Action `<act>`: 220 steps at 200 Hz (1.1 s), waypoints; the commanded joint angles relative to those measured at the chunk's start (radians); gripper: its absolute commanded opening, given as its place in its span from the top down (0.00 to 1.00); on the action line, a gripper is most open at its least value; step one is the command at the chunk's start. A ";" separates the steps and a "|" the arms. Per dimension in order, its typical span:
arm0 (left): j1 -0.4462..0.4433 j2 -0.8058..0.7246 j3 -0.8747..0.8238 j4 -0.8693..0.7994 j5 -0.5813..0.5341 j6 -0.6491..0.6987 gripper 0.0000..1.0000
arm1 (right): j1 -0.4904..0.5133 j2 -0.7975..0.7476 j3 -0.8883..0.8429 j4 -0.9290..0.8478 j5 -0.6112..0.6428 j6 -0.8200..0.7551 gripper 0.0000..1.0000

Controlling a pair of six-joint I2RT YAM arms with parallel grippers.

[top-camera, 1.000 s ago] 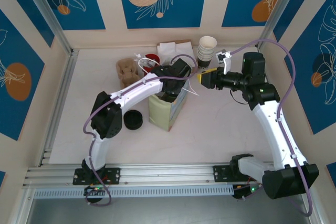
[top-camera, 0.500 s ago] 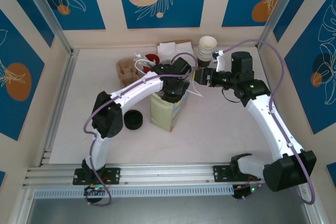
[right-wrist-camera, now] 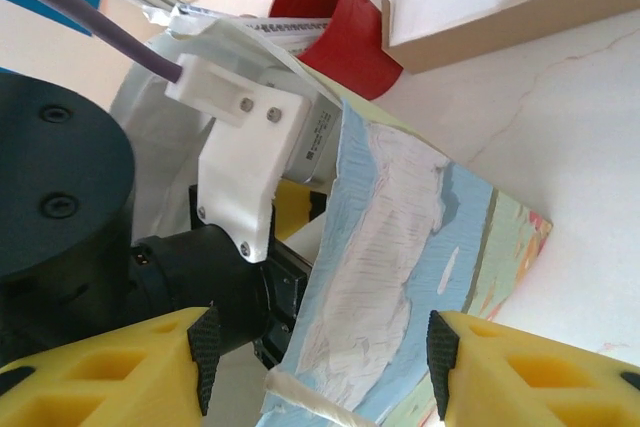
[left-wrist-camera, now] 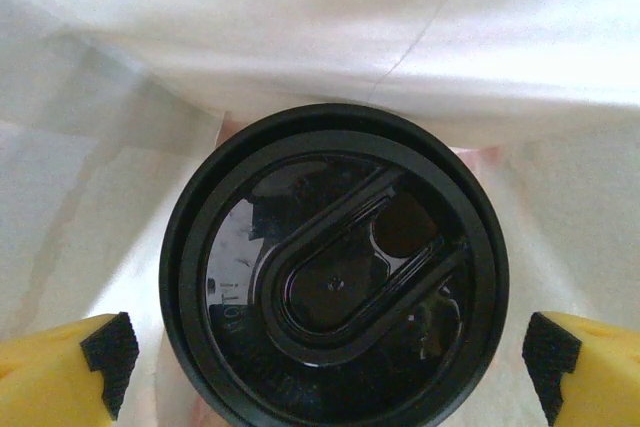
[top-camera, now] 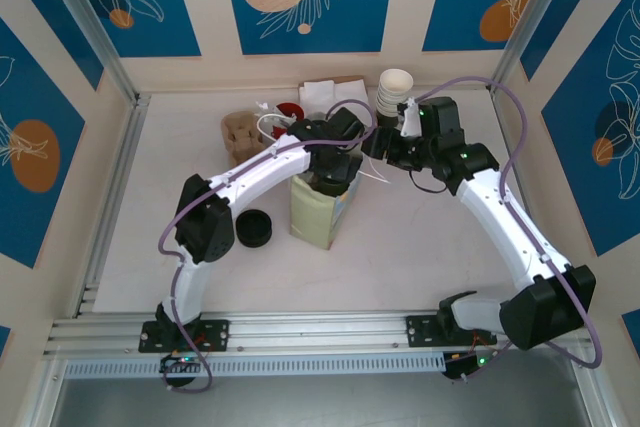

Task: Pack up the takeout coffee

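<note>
The takeout coffee point(left-wrist-camera: 333, 272) stands inside the paper bag point(top-camera: 316, 213); I look straight down on its round black lid, with the bag's white inner walls around it. My left gripper point(left-wrist-camera: 330, 355) reaches down into the bag and is open, its yellow fingers point(left-wrist-camera: 60, 382) wide apart on either side of the lid and clear of it. My right gripper point(right-wrist-camera: 322, 352) is at the bag's mouth point(top-camera: 372, 145). It is open, with the bag's blue-and-white printed wall point(right-wrist-camera: 400, 247) and a white cord handle point(right-wrist-camera: 310, 399) between its fingers.
A stack of black lids point(top-camera: 253, 228) lies left of the bag. Behind it are a cardboard cup carrier point(top-camera: 240, 135), a red cup point(top-camera: 290, 111), a box of white napkins point(top-camera: 325, 97) and stacked cream cups point(top-camera: 393, 95). Walls close the back and sides.
My right arm has lowered and turned its gripper at the bag's mouth. The left arm stays in the bag, which now stands slightly straighter.
</note>
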 commanded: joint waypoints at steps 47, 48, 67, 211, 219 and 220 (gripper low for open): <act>0.010 -0.025 0.054 -0.042 -0.001 -0.031 0.00 | 0.071 0.101 0.158 -0.239 0.155 -0.101 0.48; 0.011 -0.025 0.054 -0.043 -0.001 -0.031 0.00 | 0.074 0.102 0.160 -0.242 0.158 -0.102 0.48; 0.010 -0.031 0.065 -0.061 -0.002 -0.041 0.00 | 0.095 0.132 0.209 -0.305 0.209 -0.148 0.56; 0.021 -0.149 0.115 -0.071 0.019 -0.077 0.03 | 0.169 0.171 0.337 -0.397 0.408 -0.287 0.78; 0.023 -0.159 0.115 -0.060 0.036 -0.078 0.04 | 0.170 0.171 0.338 -0.396 0.408 -0.287 0.78; 0.024 -0.160 0.114 -0.057 0.038 -0.077 0.04 | 0.169 0.170 0.338 -0.395 0.408 -0.287 0.78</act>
